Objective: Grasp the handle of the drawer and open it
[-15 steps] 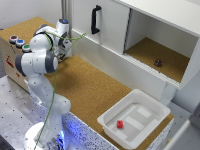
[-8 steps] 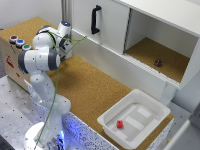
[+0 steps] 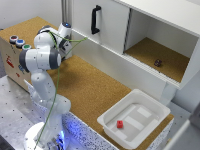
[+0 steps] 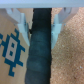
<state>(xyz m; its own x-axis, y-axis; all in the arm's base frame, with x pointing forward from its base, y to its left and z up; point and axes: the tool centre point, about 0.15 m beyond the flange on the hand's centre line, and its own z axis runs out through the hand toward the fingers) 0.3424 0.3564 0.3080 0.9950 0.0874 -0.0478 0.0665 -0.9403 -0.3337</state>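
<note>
Arm [image 3: 42,55] shifted slightly; tub [image 3: 134,121] holds red block [image 3: 120,124].

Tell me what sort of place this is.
Probably a robot lab's mock kitchen, not a real home. A Panda arm stands on a perforated metal bench, beside a cork counter, facing a white cabinet whose drawer carries a black handle. A white tub holds a small red block.

Slim black upright bar handle with bent ends [image 3: 95,19]: vertical, mounted near the middle of the tall flat white drawer front panel [image 3: 111,25]. Panel appears closed, flush with white cabinet. Not visible in wrist view.
</note>
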